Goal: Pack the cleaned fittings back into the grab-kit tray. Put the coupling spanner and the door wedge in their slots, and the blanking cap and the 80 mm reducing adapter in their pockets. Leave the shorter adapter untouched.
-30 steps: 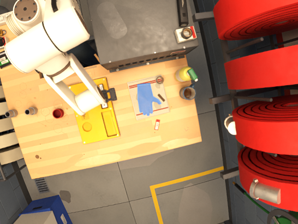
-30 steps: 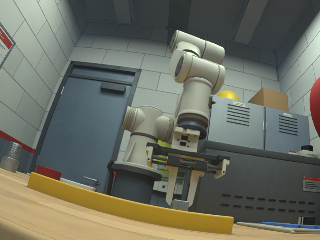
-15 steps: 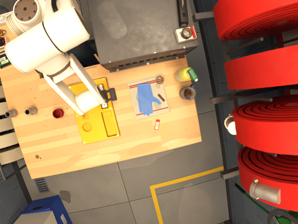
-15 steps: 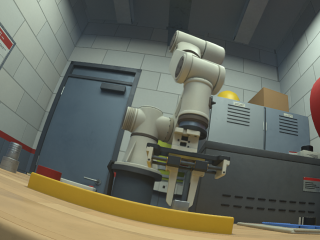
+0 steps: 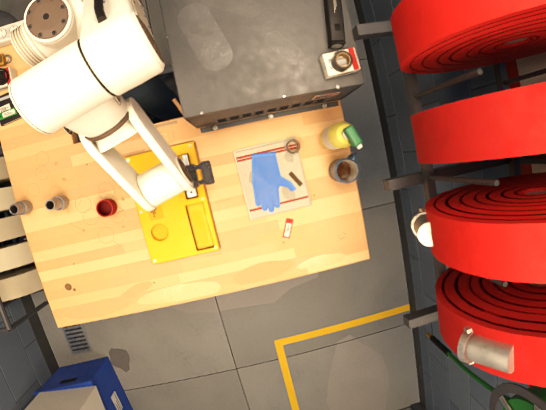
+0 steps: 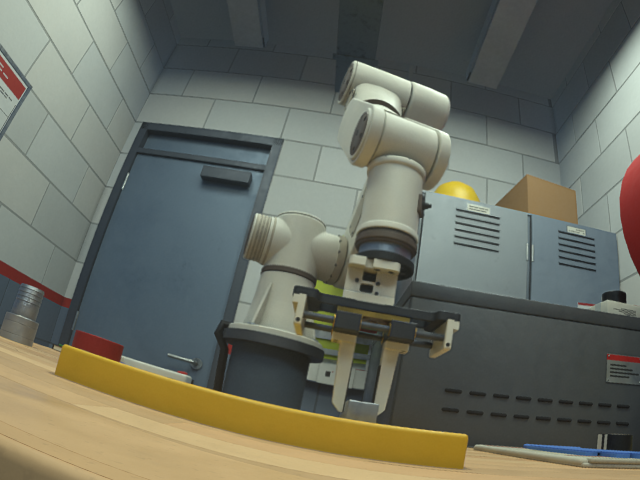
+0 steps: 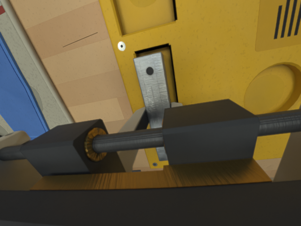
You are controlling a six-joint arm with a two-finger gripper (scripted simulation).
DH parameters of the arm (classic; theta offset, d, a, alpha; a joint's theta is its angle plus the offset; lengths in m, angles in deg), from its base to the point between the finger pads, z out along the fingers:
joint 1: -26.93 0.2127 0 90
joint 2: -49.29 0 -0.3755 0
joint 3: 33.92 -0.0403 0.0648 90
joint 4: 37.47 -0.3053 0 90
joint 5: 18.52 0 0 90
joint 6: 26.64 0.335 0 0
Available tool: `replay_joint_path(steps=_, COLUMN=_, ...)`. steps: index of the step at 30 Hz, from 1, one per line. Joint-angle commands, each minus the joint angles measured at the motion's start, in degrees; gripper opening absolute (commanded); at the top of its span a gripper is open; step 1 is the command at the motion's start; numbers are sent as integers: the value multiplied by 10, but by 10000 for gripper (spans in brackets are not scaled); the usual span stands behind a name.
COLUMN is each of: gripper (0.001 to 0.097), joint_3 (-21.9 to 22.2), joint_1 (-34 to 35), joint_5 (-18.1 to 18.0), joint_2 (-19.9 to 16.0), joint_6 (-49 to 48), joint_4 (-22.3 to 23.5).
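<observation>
The coupling spanner [image 7: 154, 90], a flat silver bar with a round hole near its far end, lies in the narrow slot at the far right corner of the yellow grab-kit tray [image 5: 176, 204], and my gripper [image 6: 364, 408] is closed on its near end just above the tray. The red blanking cap [image 5: 106, 207] stands on the bench left of the tray. Two grey reducing adapters [image 5: 56, 203] [image 5: 20, 207] stand further left, near the bench's left edge. The dark door wedge [image 5: 295, 178] lies on the cloth right of the tray. The tray's long slot [image 5: 199, 226] and round pocket [image 5: 159, 232] hold nothing.
A mug [image 5: 344, 170] and a yellow bottle [image 5: 340, 135] stand at the bench's far right. A white cloth with a blue glove [image 5: 268, 181] lies mid-bench, with a metal ring [image 5: 292, 146] at its corner. A grey cabinet [image 5: 260, 55] borders the back edge. Red hose reels [image 5: 480, 150] fill the right.
</observation>
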Motion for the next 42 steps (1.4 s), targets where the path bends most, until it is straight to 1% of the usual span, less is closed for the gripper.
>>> replay_joint_path(steps=1, gripper=300, joint_3=1, joint_1=0, joint_5=0, joint_2=1, joint_6=0, joint_4=0)
replay_joint_path(steps=8, gripper=435, joint_3=1, joint_1=0, joint_5=0, joint_2=1, joint_6=0, joint_4=0)
replay_joint_path(steps=32, gripper=435, joint_3=0, joint_1=0, joint_5=1, joint_2=1, joint_6=0, joint_4=0)
replay_joint_path(steps=42, gripper=435, joint_3=1, joint_1=0, joint_5=10, joint_2=10, joint_6=0, joint_4=0)
